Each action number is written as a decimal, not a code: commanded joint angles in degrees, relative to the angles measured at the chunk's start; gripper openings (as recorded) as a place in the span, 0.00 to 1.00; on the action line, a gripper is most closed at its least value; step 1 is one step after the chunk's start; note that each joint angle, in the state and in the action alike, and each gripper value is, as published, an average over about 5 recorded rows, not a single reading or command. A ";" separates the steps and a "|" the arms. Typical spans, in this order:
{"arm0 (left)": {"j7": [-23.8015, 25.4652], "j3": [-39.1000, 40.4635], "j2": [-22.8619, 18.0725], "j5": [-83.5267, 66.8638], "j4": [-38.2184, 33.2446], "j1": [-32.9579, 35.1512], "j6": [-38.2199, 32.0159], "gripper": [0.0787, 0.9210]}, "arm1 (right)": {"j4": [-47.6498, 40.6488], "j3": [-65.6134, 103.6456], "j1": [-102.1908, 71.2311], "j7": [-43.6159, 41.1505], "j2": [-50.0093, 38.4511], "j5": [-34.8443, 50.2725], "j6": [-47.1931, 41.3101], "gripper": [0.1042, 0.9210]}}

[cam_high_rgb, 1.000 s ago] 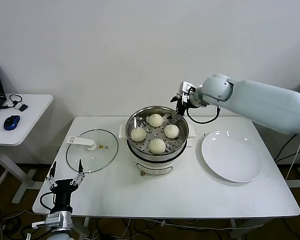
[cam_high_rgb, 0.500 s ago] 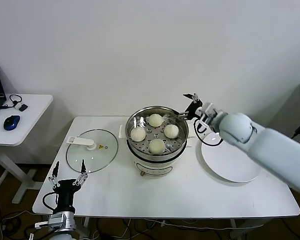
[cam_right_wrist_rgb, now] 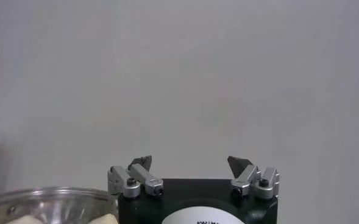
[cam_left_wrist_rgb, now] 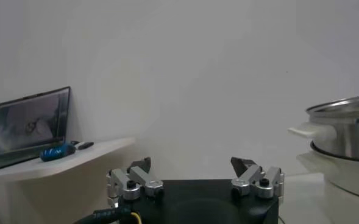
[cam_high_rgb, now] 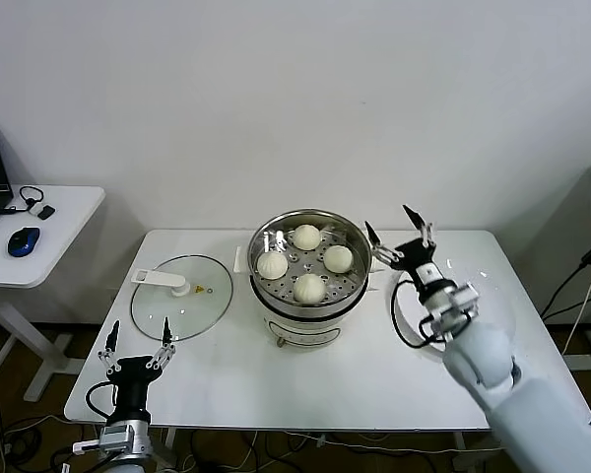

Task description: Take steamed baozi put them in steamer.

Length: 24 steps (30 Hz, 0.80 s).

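Several cream-white baozi [cam_high_rgb: 308, 287] sit on the perforated tray inside the shiny steel steamer [cam_high_rgb: 358, 277] at the table's middle. The steamer's side shows in the left wrist view [cam_left_wrist_rgb: 347, 146], and its rim with two buns shows in the right wrist view [cam_right_wrist_rgb: 51, 201]. My right gripper [cam_high_rgb: 404, 235] is open and empty, raised just right of the steamer, over the white plate [cam_high_rgb: 494, 296]; its fingers [cam_right_wrist_rgb: 141, 165] point at the bare wall. My left gripper [cam_high_rgb: 137, 344] is open and empty, parked at the table's front left corner, jaws up.
The flat glass lid [cam_high_rgb: 180, 296] with its white handle lies left of the steamer. A side desk at far left holds a blue mouse [cam_high_rgb: 23, 240] and a laptop [cam_left_wrist_rgb: 25, 126]. The white wall stands close behind the table.
My right gripper has drawn back from the steamer's far right rim, toward me and to the right, and now stands over the plate's left part. The buns and left arm have stayed put.
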 commanded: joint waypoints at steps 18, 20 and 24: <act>-1.49 1.17 -1.59 0.55 -0.18 0.72 -0.86 0.88 | 5.59 15.66 -37.93 5.02 22.45 -10.62 17.96 0.88; -1.54 1.24 -1.62 0.55 -0.33 0.72 -0.86 0.88 | 5.58 15.67 -37.79 5.04 22.64 -10.68 17.97 0.88; -1.55 1.19 -1.58 0.51 -0.80 0.82 -0.82 0.88 | 5.53 15.42 -37.58 5.16 23.09 -11.03 18.05 0.88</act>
